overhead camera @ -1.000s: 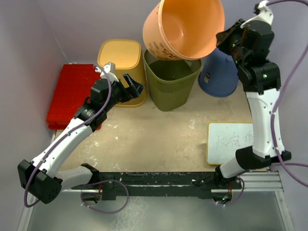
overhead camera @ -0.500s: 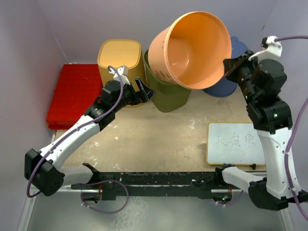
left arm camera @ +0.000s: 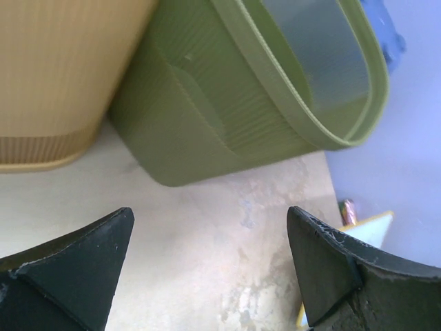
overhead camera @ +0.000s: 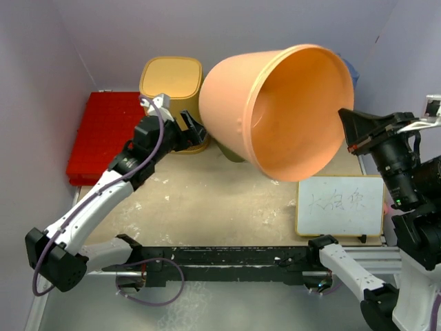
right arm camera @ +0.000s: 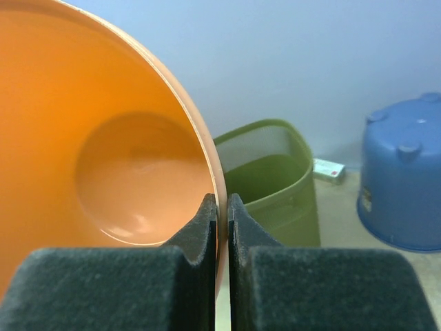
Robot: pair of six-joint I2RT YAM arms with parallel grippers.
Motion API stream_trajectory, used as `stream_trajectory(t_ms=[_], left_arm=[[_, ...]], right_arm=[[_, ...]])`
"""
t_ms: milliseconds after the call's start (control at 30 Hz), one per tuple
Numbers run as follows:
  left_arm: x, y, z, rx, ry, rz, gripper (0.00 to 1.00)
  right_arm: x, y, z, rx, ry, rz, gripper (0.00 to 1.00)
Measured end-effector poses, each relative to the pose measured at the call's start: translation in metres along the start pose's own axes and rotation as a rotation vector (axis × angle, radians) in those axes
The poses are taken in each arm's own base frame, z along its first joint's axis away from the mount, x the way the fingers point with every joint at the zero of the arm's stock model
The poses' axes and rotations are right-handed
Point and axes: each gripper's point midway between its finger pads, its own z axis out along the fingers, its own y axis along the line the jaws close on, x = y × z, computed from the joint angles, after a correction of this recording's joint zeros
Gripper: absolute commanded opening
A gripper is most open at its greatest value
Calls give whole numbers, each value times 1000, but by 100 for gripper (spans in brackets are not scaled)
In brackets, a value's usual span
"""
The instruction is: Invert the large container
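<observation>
Top camera: the large orange container (overhead camera: 275, 103) is held up off the table (overhead camera: 207, 200), tipped well over on its side so the open mouth faces right and toward the camera. Its rim is pinched on the right by the right gripper (overhead camera: 346, 127). The left gripper (overhead camera: 196, 131) is held well above the table, just beside the yellow bin (overhead camera: 172, 79), with its jaws spread and nothing held. A red crate (overhead camera: 103, 131) is parked at the far left, and a whiteboard (overhead camera: 341, 205) with some writing lies flat on the table at the right, below the container's mouth.

Left wrist cam: both fingers are wide apart with only bare tabletop between them. A green bin (left arm camera: 227, 103) is seen straight ahead, upright, with the yellow bin right next to it on the left. Whether the two bins touch can't really be made out.

Right wrist cam: the two pads are clamped tight on the orange rim, with the wall of the container sandwiched between them. The inside and bottom of the container fill the left half. Behind it the green bin is visible, and a blue bucket (right arm camera: 403, 179) is sat upside down at the right.
</observation>
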Motion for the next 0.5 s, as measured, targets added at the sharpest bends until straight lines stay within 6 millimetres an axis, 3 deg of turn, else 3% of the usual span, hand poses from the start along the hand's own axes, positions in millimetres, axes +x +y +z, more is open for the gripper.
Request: stream_trajectory(t_ms=[100,167,333,500], left_arm=[[-28,12,-21,-87,-69,16,89],[-59,11,-44,-140,-157,28,89],[-126,14,-118,-278,-408,-3,89],[-139,41,-160,-420,-514,-36,89]], right_arm=[[13,17,-8,-110,64,-29,0],[36,25,-10,-185,148,-55,0],[125,25,-16,-317,440,-78,0],[215,15,-24,-390,688,7,0]])
